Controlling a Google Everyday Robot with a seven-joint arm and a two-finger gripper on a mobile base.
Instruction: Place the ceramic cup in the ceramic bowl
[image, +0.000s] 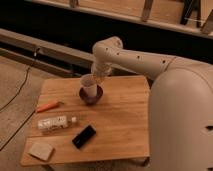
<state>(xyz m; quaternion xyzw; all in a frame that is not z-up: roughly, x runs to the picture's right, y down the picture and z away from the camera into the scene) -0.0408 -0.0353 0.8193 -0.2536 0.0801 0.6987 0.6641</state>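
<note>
No words, numbers or signs readable anywhere.
Bottle (56, 123) lying on table (125, 117): pale label, print too blurry to read.
Robot arm (135, 57): plain pale, small dark dots only, no writing seen.
Gripper (97, 77) at rim of cup (90, 88), right over bowl (92, 100).

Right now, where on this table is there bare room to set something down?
Bare wood lies right of the bowl and phone, up to the table edge. A smaller patch sits behind the carrot. Crowded: the front corner with bottle and sponge. The gripper hangs at the cup.
</note>
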